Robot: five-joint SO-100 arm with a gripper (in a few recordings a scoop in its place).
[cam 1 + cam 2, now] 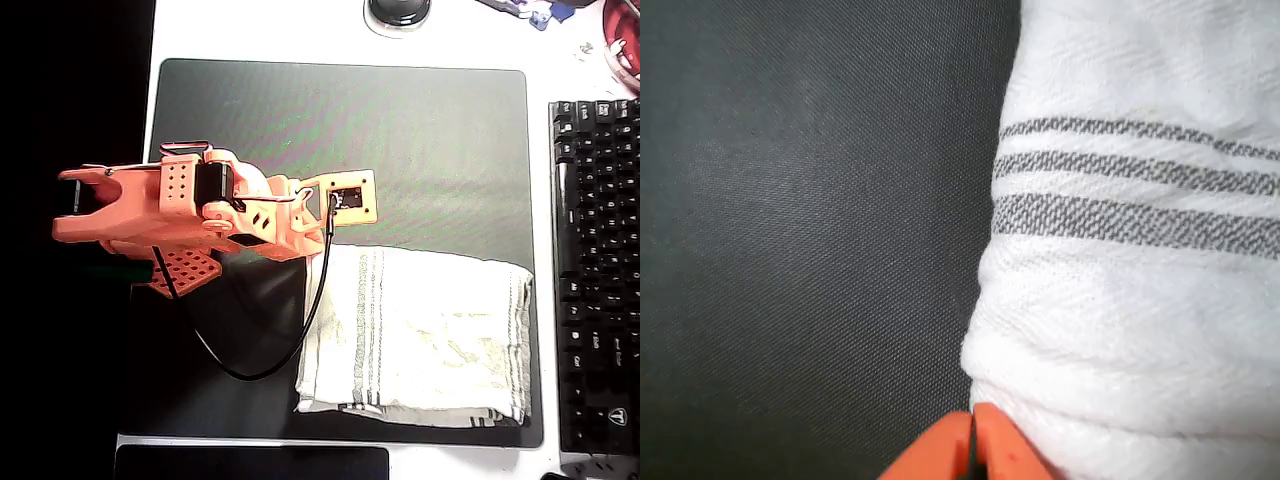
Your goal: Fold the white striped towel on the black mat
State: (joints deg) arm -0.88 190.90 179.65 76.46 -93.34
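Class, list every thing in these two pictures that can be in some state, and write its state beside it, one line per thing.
white striped towel: folded over, layers stacked, wrinkled, lying flat on the mat.
black mat: flat on the table, partly covered by the towel.
gripper: fingertips pressed together at the towel's edge; whether cloth is pinched cannot be told.
keyboard: flat on the table, beside the mat.

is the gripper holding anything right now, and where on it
Cannot be told: the gripper tips sit closed at the towel edge, with no cloth visibly pinched between them.
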